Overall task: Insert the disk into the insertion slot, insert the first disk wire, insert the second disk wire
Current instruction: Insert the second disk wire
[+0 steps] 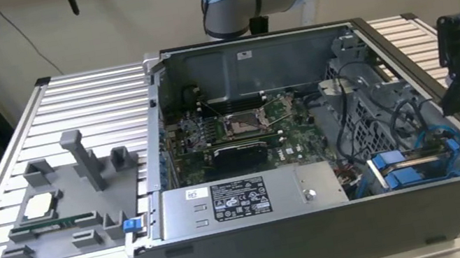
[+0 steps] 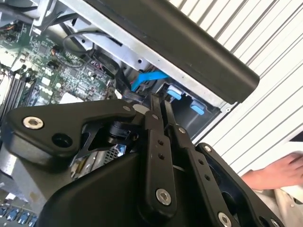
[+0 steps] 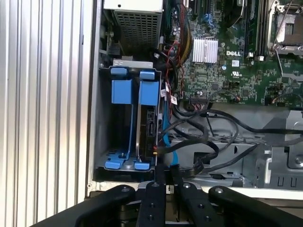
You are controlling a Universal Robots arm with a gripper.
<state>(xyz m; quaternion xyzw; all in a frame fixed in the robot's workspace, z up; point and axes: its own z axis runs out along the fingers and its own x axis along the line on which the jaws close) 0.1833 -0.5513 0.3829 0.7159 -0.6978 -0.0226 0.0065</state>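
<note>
Snagging is the risk in the exterior view. The gripper (image 1: pixel 453 105) hangs by the rim of the open computer case (image 1: pixel 326 243) at the exterior view's right, off to the side of the insertion slot (image 1: pixel 423 150), where loose cables crowd the bay.

In the second wrist view the gripper (image 2: pixel 158 100) shows its fingers lying pressed together, tips close to the black plug of a blue data cable (image 2: pixel 149 77). Whether they nip the plug I cannot tell. A poor hold could let it twist and miss its socket. A person's hand (image 2: pixel 279 170) lies beyond the case wall, over the slatted table, and an outward swing of the arm could strike it.

In the first wrist view the disk (image 3: pixel 147 125) stands on edge in the insertion slot (image 3: pixel 105 123), apparently seated, beside a second blue carrier (image 3: pixel 120 90). The black cables (image 3: pixel 208 127) looping beside it could catch the fingers or be dragged.
</note>
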